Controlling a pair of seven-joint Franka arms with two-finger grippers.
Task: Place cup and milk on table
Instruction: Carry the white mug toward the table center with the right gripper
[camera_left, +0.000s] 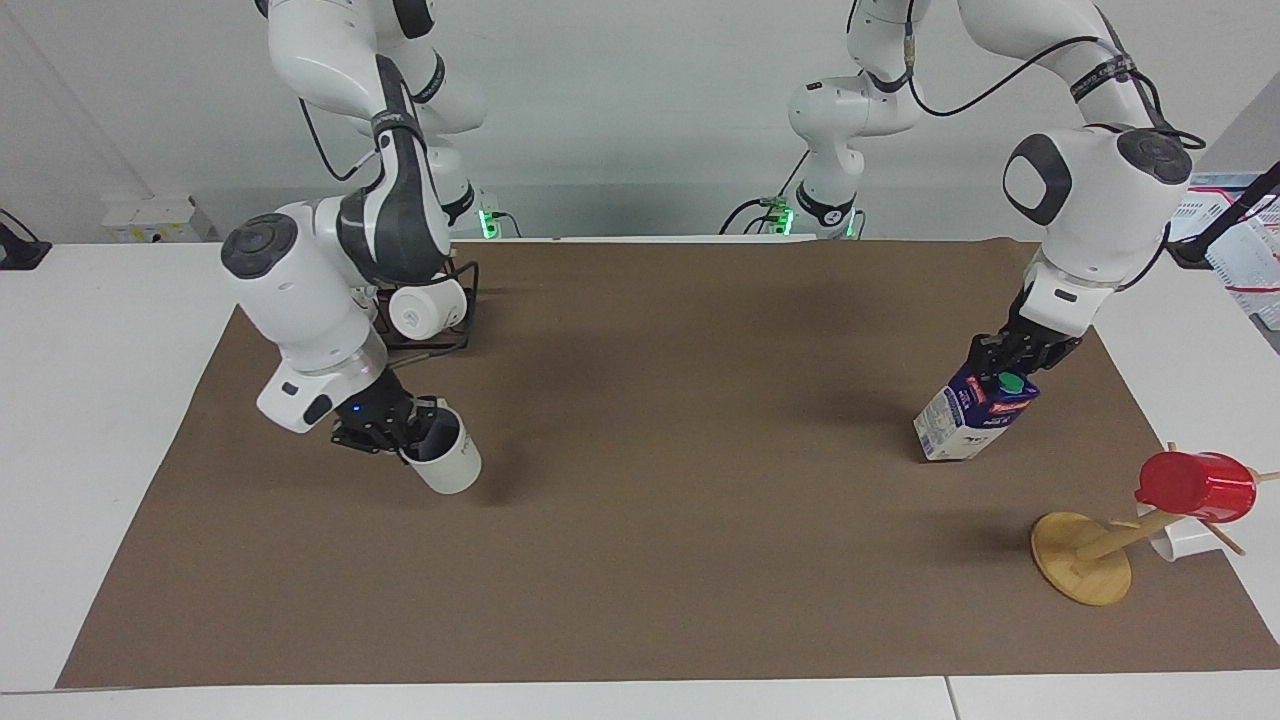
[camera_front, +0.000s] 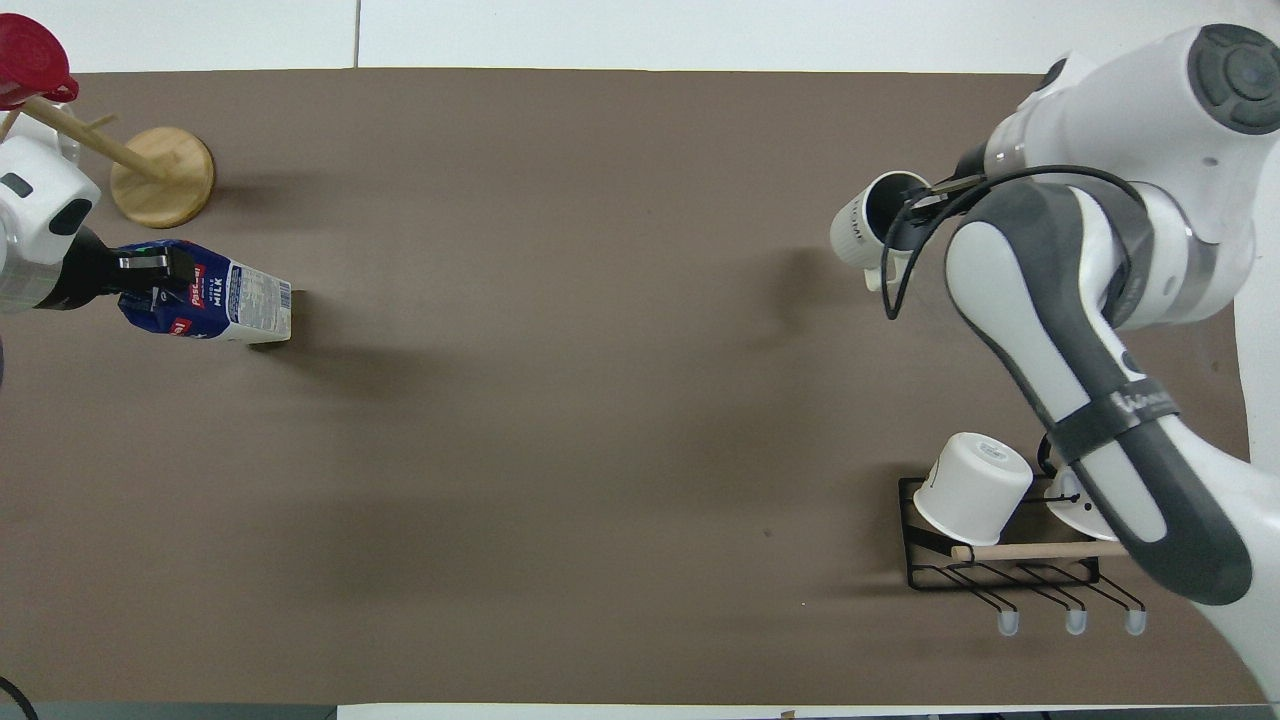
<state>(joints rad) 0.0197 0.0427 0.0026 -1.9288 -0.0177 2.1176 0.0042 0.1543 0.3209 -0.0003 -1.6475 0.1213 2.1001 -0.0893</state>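
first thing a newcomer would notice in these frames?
Probably both arms gripping at once: the right gripper is shut on the rim of the cup, carried tilted over the brown mat away from the right arm's end. The left gripper is shut on the top of the milk, which stands on the mat toward the left arm's end. Next, the red cup hanging on the wooden mug tree beside the milk.

A black wire rack (camera_front: 1000, 575) with a wooden rod stands near the robots at the right arm's end of the counter, and two white mugs (camera_front: 973, 488) rest on it upside down. At the left arm's end, farther away, an upright wooden mug tree (camera_left: 1082, 557) carries a red plastic cup (camera_left: 1196, 487).
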